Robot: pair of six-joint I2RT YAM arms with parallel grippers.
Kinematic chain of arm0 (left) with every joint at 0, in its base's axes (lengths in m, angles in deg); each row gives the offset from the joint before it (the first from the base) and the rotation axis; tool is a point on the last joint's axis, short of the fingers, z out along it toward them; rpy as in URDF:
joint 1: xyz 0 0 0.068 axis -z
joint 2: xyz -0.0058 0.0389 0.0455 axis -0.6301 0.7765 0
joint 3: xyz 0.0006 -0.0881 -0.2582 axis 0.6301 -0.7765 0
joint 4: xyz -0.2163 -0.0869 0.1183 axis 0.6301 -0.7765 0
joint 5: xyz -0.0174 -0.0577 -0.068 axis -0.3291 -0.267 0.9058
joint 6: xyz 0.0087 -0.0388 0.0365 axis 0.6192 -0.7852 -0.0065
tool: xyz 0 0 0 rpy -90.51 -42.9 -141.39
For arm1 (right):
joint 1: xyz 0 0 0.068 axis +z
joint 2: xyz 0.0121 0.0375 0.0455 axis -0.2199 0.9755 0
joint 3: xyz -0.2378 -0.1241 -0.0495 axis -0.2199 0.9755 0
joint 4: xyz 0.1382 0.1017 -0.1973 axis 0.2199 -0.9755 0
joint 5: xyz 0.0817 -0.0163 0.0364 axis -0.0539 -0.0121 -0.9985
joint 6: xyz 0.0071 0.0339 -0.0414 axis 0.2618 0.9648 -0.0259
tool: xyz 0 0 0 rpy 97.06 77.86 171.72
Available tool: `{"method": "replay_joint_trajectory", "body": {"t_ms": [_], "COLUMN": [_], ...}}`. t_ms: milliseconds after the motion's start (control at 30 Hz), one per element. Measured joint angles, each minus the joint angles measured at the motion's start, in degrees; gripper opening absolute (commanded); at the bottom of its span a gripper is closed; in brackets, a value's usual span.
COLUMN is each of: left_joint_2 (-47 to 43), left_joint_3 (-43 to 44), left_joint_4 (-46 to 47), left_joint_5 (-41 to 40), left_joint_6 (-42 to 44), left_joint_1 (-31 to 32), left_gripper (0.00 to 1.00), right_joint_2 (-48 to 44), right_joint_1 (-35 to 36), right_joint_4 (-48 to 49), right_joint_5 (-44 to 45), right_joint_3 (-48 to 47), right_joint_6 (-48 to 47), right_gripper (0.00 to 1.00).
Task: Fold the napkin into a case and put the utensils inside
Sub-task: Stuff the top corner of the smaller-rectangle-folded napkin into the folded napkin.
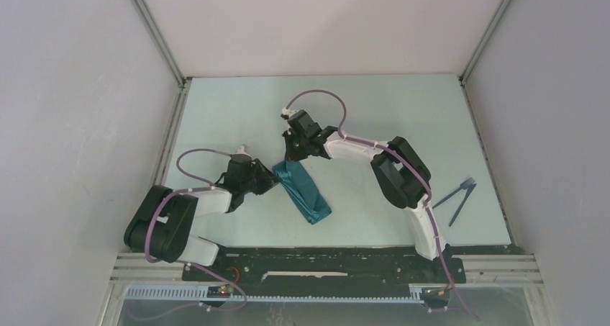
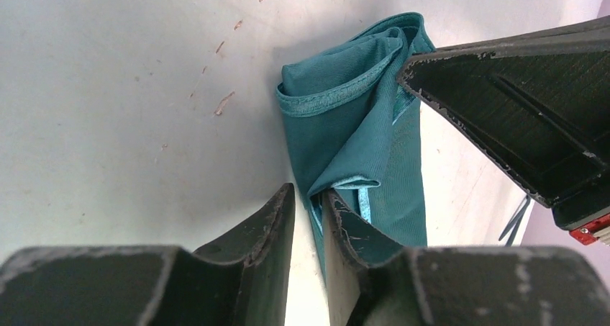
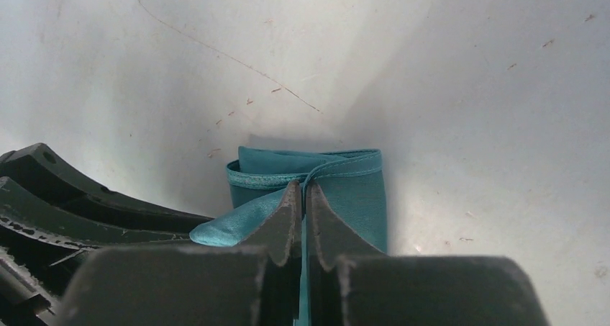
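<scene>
Top view: the napkin (image 1: 306, 195) is folded into a narrow teal strip on the pale worktop (image 1: 374, 117), lying flat near the centre and running diagonally from 11 o'clock to 5 o'clock. Both arms meet at its 11 o'clock end. The left gripper (image 1: 270, 183) sits at 9 o'clock of that end, touching the cloth. The right gripper (image 1: 291, 158) sits at 12 o'clock of it, directly over the end fold. Left wrist view: the jaws stand narrow, with a slim gap showing pale worktop between the two fingers (image 2: 270, 225). A hemmed edge of the napkin runs into that gap; whether it is actually clamped cannot be told. Beyond the fingertips the cloth is bunched in loose layers, with a rolled hem at the far end, and one dark finger of the right gripper crosses in at 2 o'clock, touching the fold's upper corner. Right wrist view: the jaws are pressed together, with a thin teal line of cloth caught between the fingers (image 3: 284, 225), so the right gripper is pinching a layer of the napkin. The folded end with its stitched hem lies just past the tips, and the left gripper shows at 8 o'clock. The utensils (image 1: 458, 196), two dark slender pieces crossing at their far tips, lie on the worktop at 3 o'clock of the napkin, well apart from it, near the right edge.
</scene>
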Motion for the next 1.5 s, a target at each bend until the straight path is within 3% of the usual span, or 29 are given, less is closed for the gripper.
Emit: {"method": "replay_joint_trajectory", "body": {"t_ms": [300, 500, 733, 867, 967, 1267, 1500], "left_joint_2": [1.3, 0.8, -9.5, -12.6, -12.3, -2.8, -2.1], "left_joint_3": [0.0, 0.0, -2.1, -2.1, -2.1, -1.9, -1.9], "left_joint_4": [2.1, 2.0, -4.2, -5.6, -5.5, 0.2, 3.7], "left_joint_5": [0.3, 1.0, 1.2, 2.3, 3.3, 7.5, 8.1], "left_joint_6": [0.0, 0.0, 1.1, 1.1, 1.1, 0.5, 0.4], "left_joint_1": [-0.1, -0.4, -0.7, -1.9, -3.4, -4.3, -4.3], "left_gripper": [0.26, 0.37, 0.51, 0.50, 0.42, 0.26, 0.33], "right_joint_2": [-1.2, -2.5, -2.5, -2.5, -2.5, -2.5, -2.5], "right_joint_1": [0.0, -1.0, -3.0, -4.3, -4.7, -5.0, -5.0], "right_joint_4": [1.1, 4.7, 8.5, 10.1, 10.6, 12.1, 12.4], "right_joint_5": [-5.4, -10.8, -15.5, -17.3, -18.1, -19.6, -20.7], "right_joint_3": [1.2, 4.3, 6.8, 8.3, 8.4, 8.4, 8.4], "right_joint_6": [2.5, 6.8, 10.0, 11.0, 11.6, 12.3, 12.3], "right_gripper": [0.00, 0.00, 0.00, 0.00, 0.00, 0.00, 0.00]}}
